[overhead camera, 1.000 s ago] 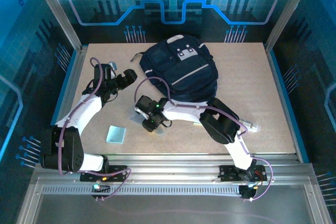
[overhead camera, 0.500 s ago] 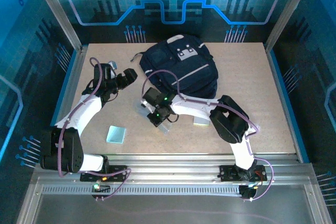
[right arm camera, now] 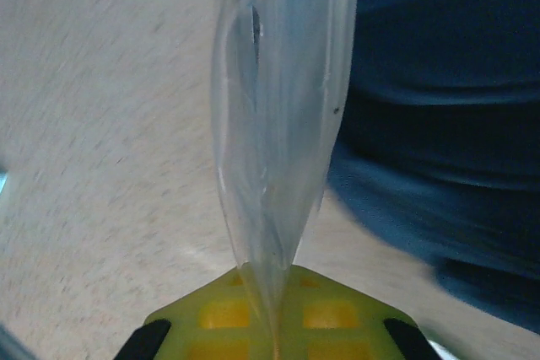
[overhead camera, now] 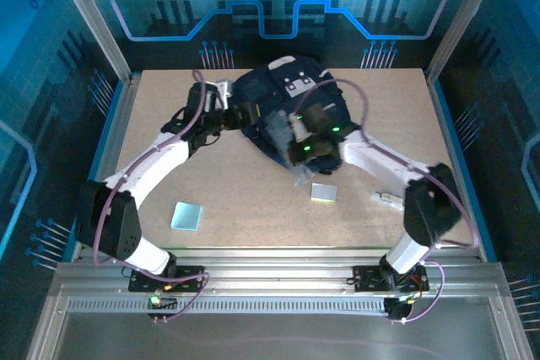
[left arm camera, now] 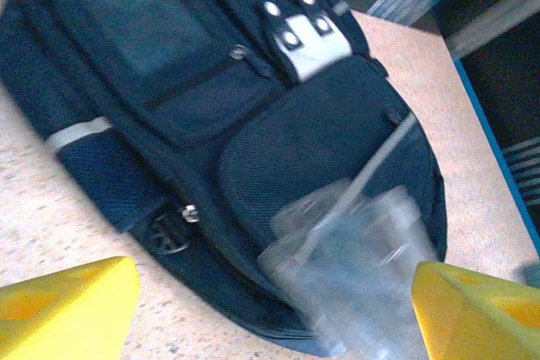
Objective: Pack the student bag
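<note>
The student bag (overhead camera: 291,99), dark navy with light grey patches, lies flat at the back middle of the table. My right gripper (overhead camera: 297,151) hovers over its near edge, shut on a clear plastic bag (overhead camera: 278,131). In the right wrist view the clear plastic bag (right arm camera: 278,107) rises from the pinched yellow jaws (right arm camera: 274,330), with the student bag (right arm camera: 447,124) to the right. My left gripper (overhead camera: 239,114) is at the bag's left side, open. In the left wrist view its yellow fingertips (left arm camera: 67,309) stand wide apart before the student bag (left arm camera: 211,82) and the clear plastic bag (left arm camera: 363,267).
A light blue square pad (overhead camera: 187,216) lies on the table at the near left. A small grey-green square (overhead camera: 323,192) and a small whitish object (overhead camera: 388,200) lie near the right arm. Metal frame posts and blue walls bound the table.
My right gripper has shut on the clear plastic bag and carried it from the table's middle up to the student bag. The left arm has swung right to the bag's left edge.
</note>
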